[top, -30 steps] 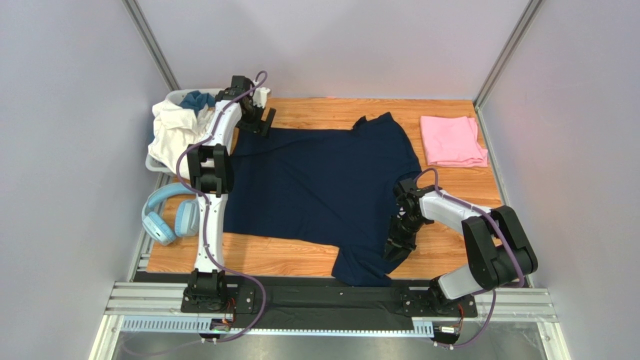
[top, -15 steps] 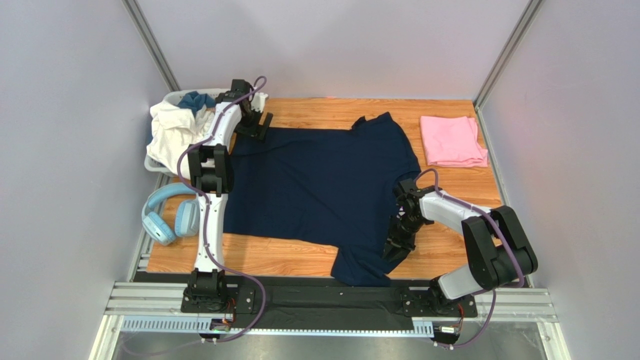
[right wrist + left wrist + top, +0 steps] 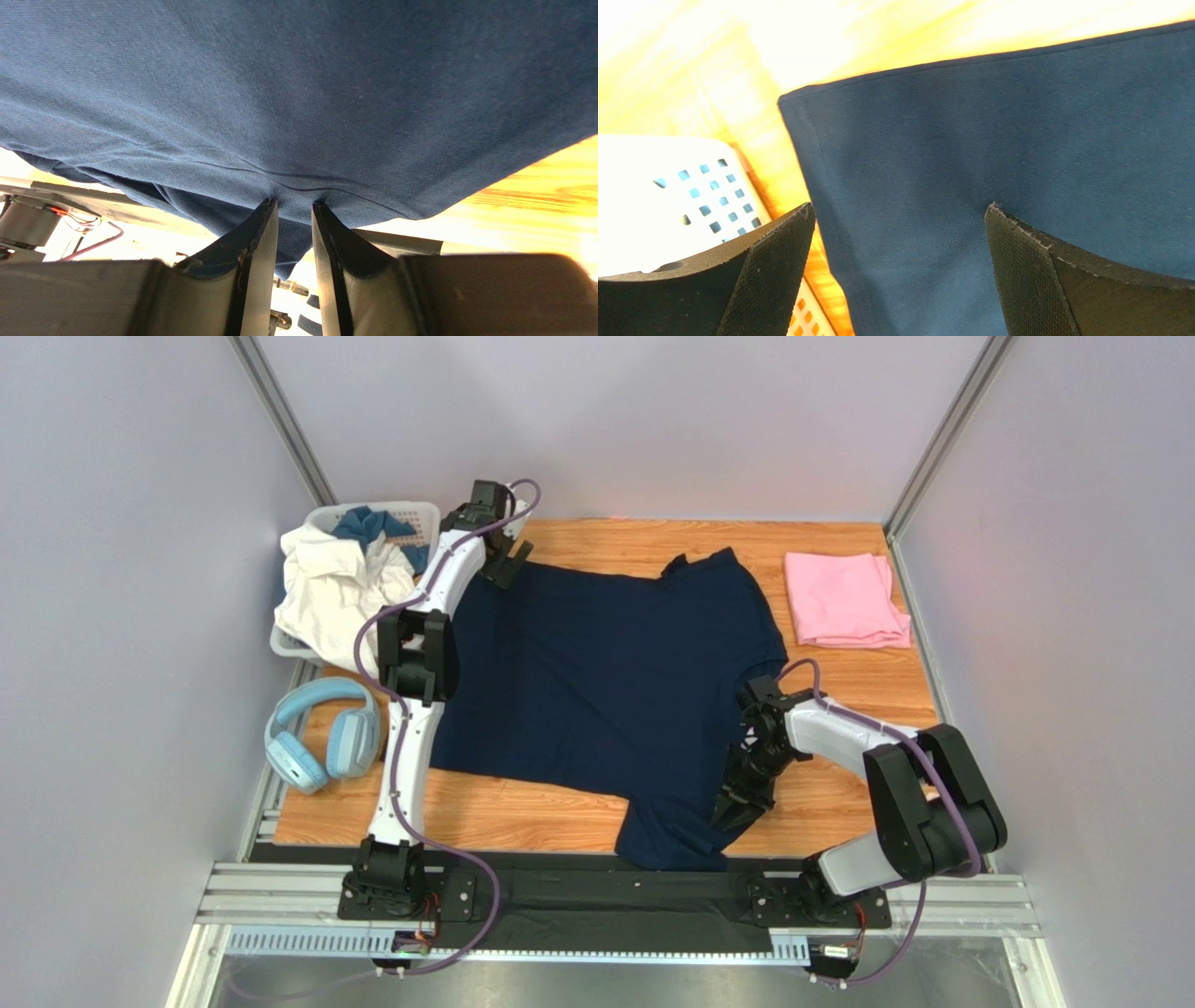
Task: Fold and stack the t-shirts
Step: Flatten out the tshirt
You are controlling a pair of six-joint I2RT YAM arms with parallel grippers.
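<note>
**A:** Top external view first: the wooden table (image 3: 533,819) carries the navy t-shirt (image 3: 603,686), spread almost flat across its middle. Where is the other shirt?

**B:** The pink t-shirt (image 3: 846,599) lies folded at two o'clock, well apart from the navy one. A laundry basket (image 3: 326,515) heaped with pale cloth sits at ten o'clock. Light-blue headphones (image 3: 320,739) lie at eight.

**A:** And the arms?

**B:** The right gripper (image 3: 739,805) is at the shirt's five o'clock edge. Its jaws are nearly together, not yet gripping the navy cloth, and the right wrist view shows the fabric running beneath the fingertips. The left gripper (image 3: 508,564) hangs over the shirt's eleven o'clock corner, jaws spread wide and holding nothing. In the left wrist view that hem corner lies flat on the wood ahead of its fingers.

**A:** So the step in hand is taking that corner?

**B:** I judge so. The gripper should descend straddling the hem just inside the corner, staying clear of the basket beside it. It should close firmly before lifting. Then both arms ought to travel together, so the cloth neither drags nor twists.
</note>
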